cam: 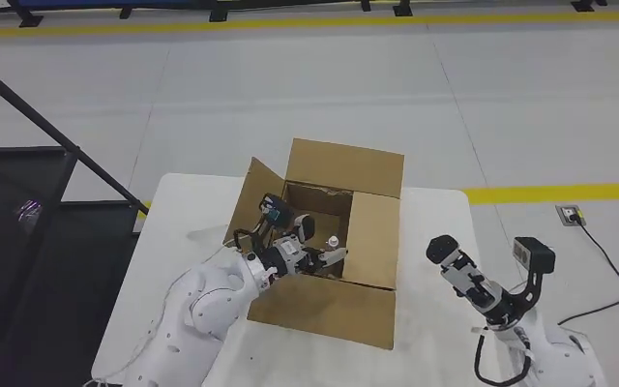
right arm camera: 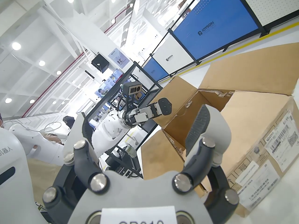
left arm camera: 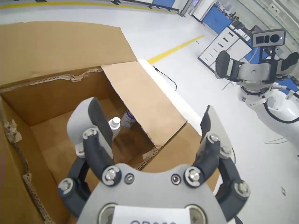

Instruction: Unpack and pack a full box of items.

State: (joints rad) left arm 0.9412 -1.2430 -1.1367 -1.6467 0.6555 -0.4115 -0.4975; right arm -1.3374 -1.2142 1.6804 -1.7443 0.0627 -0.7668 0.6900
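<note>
The white worktop carries one big cardboard box standing near its middle with the flaps open. The flap on the right arm's side leans in over the opening.

My left arm reaches in from the near left corner. Its jaws hang over the open top, spread wide and holding nothing. My right arm sits off to the box's right, well apart from it. Its jaws are also spread and empty, and the arm is still moving.

Down on the box floor, tucked under that leaning flap, I can see a small white-capped bottle standing upright. A second bottle with a bluish label is just beside it, partly hidden under the flap (how much else is in there I cannot tell from here).

I judge this to be the unpacking half, with the left jaws lined up for a pick and nothing yet grasped. The next move calls for lowering the left jaws straight down to straddle the white-capped bottle. I would have to keep the outer finger off the flap and avoid nudging the neighbouring bottle before closing.
</note>
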